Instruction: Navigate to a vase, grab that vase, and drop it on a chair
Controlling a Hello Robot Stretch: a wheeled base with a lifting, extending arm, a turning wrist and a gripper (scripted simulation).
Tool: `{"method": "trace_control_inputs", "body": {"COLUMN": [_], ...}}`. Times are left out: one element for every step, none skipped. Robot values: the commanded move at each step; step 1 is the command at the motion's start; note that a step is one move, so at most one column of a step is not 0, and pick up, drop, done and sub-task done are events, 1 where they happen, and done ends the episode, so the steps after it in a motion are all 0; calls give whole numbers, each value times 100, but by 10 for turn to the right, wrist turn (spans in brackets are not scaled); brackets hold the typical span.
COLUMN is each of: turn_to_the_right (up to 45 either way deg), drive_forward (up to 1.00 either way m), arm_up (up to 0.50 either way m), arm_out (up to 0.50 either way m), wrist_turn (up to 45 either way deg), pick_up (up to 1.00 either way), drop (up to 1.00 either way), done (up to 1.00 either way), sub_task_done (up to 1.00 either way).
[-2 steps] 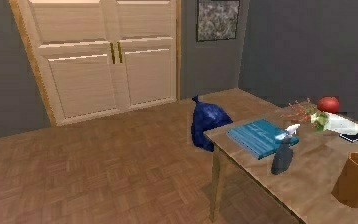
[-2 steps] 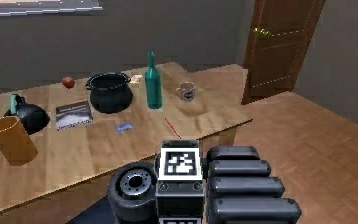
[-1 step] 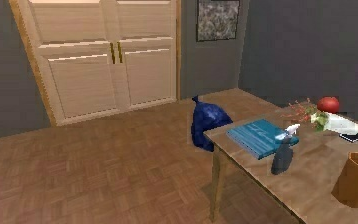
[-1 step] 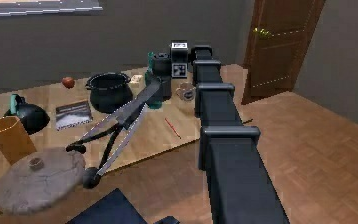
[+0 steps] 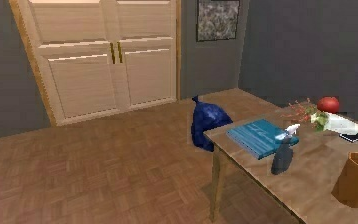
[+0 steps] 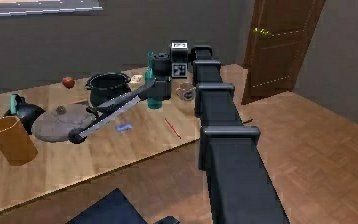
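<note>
Teal vase (image 6: 154, 97) is standing on the wooden table (image 6: 107, 155) near its far edge, just right of a black pot (image 6: 107, 85). My gripper (image 6: 155, 77) is showing right at the vase's top. I am unable to tell contact, or whether it is holding anything. A grey pan lid (image 6: 62, 122) is lying nearer, with a red apple (image 6: 67, 82) beyond it. A blue bag (image 5: 205, 120) is sitting at the table's end.
</note>
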Motion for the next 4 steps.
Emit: {"method": "trace_control_inputs", "body": {"turn_to_the_right": [0,0,0,0], "drive_forward": [0,0,0,0], "arm_up": [-34,-50,0,0], "arm_out": [0,0,0,-10], "wrist_turn": [0,0,0,0], "pick_up": [0,0,0,0], "drop": [0,0,100,0], "done": [0,0,0,0], "sub_task_done": [0,0,0,0]}}
